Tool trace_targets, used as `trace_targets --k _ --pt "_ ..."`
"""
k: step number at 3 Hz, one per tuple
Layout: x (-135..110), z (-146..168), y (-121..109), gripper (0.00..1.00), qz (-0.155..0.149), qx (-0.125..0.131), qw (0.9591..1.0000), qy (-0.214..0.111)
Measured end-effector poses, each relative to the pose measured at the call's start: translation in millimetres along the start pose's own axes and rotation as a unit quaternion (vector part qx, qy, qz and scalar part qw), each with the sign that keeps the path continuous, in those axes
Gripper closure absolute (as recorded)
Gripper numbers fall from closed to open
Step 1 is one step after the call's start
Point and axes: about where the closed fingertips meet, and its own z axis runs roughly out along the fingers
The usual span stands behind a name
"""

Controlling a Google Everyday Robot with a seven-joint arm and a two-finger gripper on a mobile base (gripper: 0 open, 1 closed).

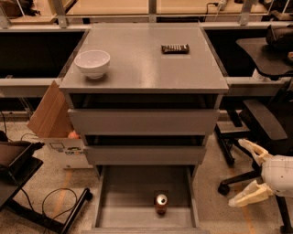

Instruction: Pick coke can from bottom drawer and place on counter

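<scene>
The place looks like a robotics lab set up in an office-type workroom. Behind the far edge of the counter (146,64) there is a row of pale wooden tables (114,7) on metal legs. Past its right edge stand black office chairs (263,119) on wheels. Below its left edge an open cardboard box (50,114) sits on the speckled floor (215,169), with loose black cables (55,201) near it. The robot's gripper (249,173) hangs low, to the right of the front right corner, its two pale fingers spread apart.
</scene>
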Motion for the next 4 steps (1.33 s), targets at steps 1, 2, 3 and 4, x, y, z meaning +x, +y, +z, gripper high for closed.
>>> trace_targets --k 1,2,3,4 --pt "-2.3 3.7 5.0 0.00 0.000 0.008 0.9999 0.007" --pt "22.7 54.7 15.5 0.00 -0.010 0.002 0.9999 0.002" --pt "75.7 137.2 10.4 0.00 -0.026 0.019 0.9987 -0.039" --pt "120.7 195.6 9.1 0.00 -0.021 0.022 0.9977 -0.061"
